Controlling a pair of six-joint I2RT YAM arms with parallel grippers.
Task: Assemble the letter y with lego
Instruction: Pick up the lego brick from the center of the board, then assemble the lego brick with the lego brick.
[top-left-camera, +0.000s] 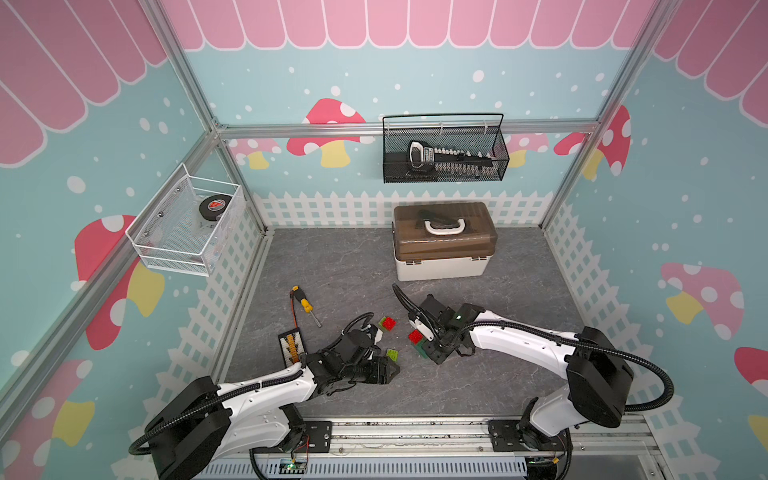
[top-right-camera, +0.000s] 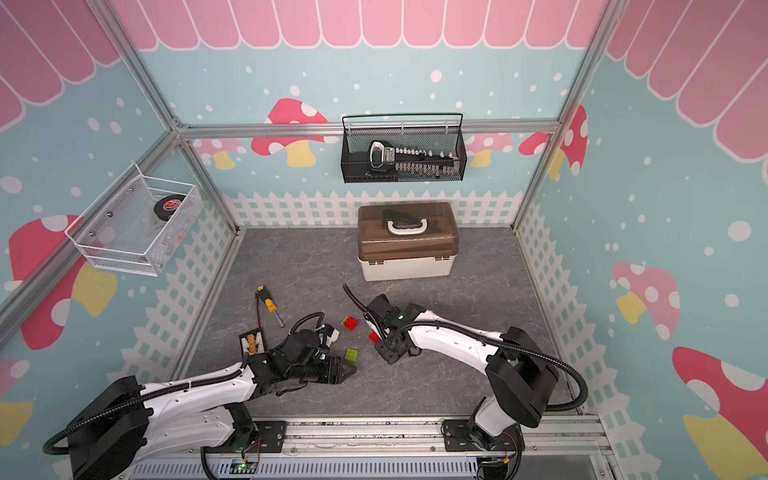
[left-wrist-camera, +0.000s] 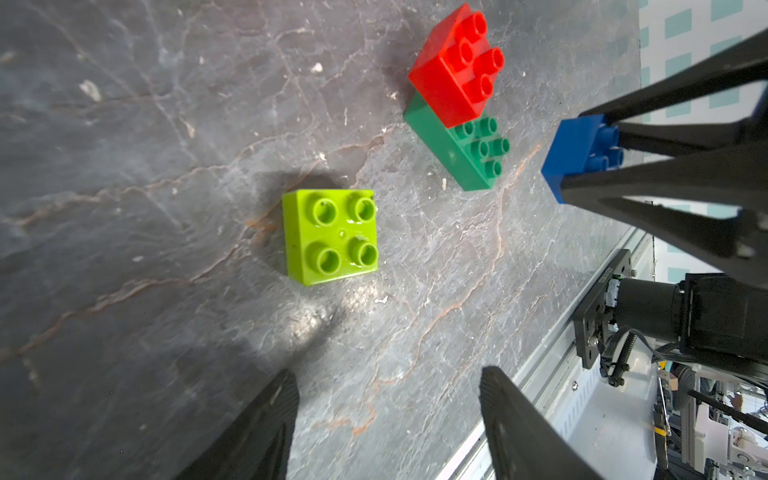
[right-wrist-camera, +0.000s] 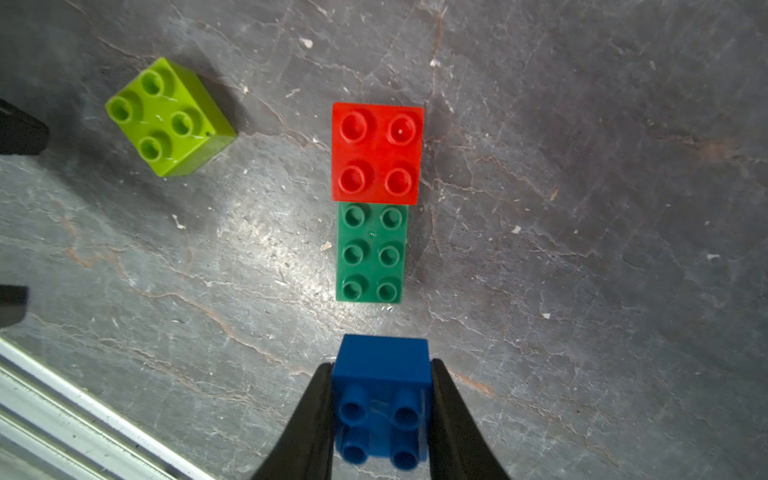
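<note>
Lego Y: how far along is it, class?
Done: a red brick caps one end of the dark green bar; a red-lime pair sits apart. In hand: right gripper shut on the blue brick near the free end. Left: blue, then the stem; a loose lime brick lies by the open left gripper.

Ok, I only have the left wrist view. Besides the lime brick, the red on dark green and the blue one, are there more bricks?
Observer: Yes, in both top views a red and lime pair sits farther back, apart from the rest.
Operator: Is the blue one lined up with the dark green?
Observer: In the right wrist view the blue brick, in the right gripper, lies in line with the dark green brick, off its bare end.
</note>
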